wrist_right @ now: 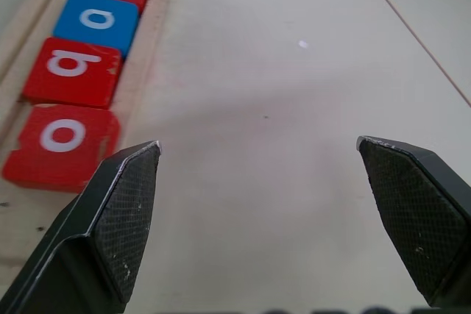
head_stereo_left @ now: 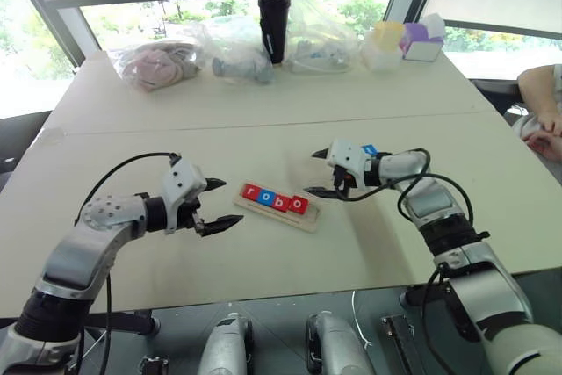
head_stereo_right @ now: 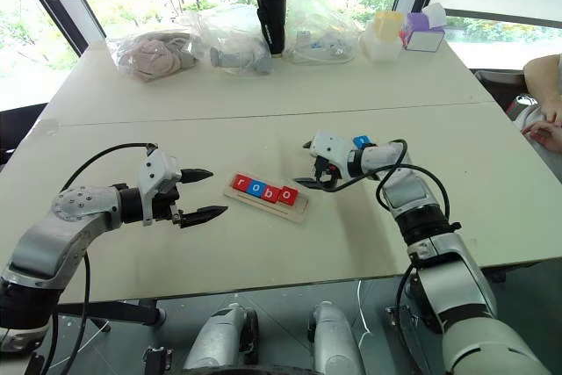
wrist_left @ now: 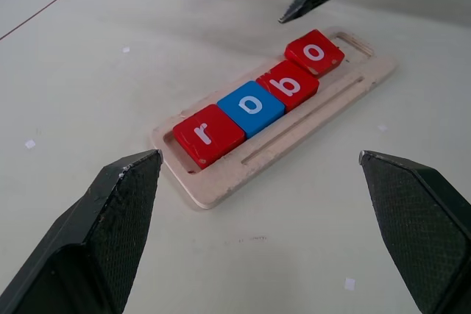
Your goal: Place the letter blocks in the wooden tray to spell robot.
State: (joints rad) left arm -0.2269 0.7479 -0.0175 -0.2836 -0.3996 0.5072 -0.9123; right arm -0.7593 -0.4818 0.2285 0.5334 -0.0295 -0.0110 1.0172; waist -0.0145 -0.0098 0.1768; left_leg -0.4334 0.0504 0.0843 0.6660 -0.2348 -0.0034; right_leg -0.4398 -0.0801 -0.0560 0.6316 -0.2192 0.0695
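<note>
The wooden tray (head_stereo_left: 309,219) lies mid-table between my grippers. Four letter blocks sit in a row in it: red r (head_stereo_left: 251,192), blue o (head_stereo_left: 266,198), red b (head_stereo_left: 282,203) and red o (head_stereo_left: 299,206), the last one slightly askew. A blue block (head_stereo_left: 370,150) lies on the table just behind my right wrist, its letter hidden. My left gripper (head_stereo_left: 226,204) hangs open left of the tray, nothing between its fingers. My right gripper (head_stereo_left: 313,173) is open just right of the tray's end, also with nothing in it. The row also shows in the left wrist view, from r (wrist_left: 207,134) to o (wrist_left: 314,51).
Along the table's far edge stand clear plastic bags (head_stereo_left: 158,63) of soft items, a black tumbler (head_stereo_left: 273,22) and coloured boxes (head_stereo_left: 422,41). A person's arm (head_stereo_left: 543,98) rests at the right edge. A seam (head_stereo_left: 263,122) crosses the table behind the tray.
</note>
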